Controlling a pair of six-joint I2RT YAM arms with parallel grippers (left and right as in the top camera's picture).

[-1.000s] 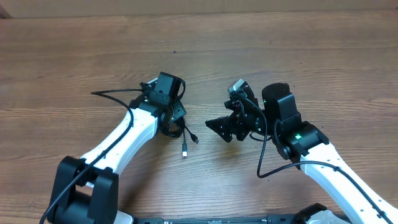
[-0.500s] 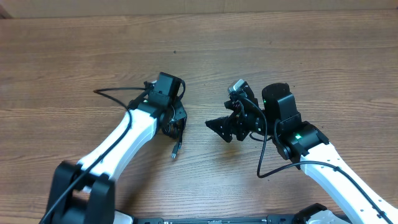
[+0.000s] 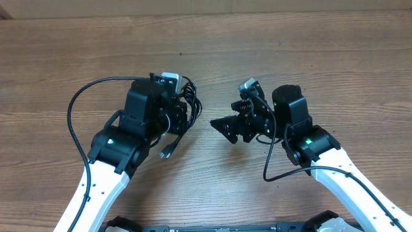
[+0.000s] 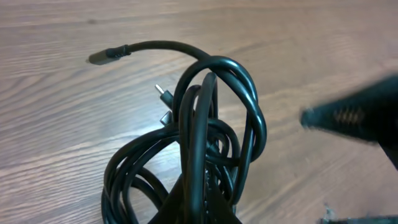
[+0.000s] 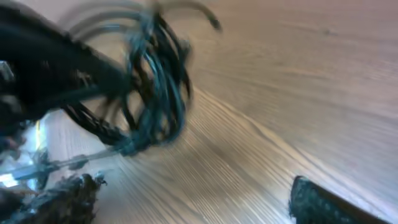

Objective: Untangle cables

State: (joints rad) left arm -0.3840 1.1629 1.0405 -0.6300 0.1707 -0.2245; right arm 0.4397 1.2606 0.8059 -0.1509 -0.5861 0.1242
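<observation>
The cables [image 4: 214, 118] are a tangled bundle of thin black loops, and my left gripper [image 4: 202, 202] is shut on it, holding it above the wooden table. One plug end [image 4: 109, 55] sticks out to the upper left. Seen from overhead, the cables [image 3: 191, 103] bulge out to the right of the left gripper [image 3: 179, 117], and a plug [image 3: 166, 153] dangles below it. My right gripper [image 3: 225, 130] stands open a short way right of the bundle with nothing between its fingers. The blurred right wrist view has the cables [image 5: 155, 81] ahead of the open right gripper [image 5: 193, 205].
The wooden table [image 3: 290, 45] spreads out on all sides. A thicker black arm cable [image 3: 80, 106] loops out to the left of the left arm. Another arm cable [image 3: 270, 164] hangs beside the right arm.
My left gripper has shut on the cable bundle and lifted it off the table, the arm rising toward the camera. The right gripper has opened a little wider.
</observation>
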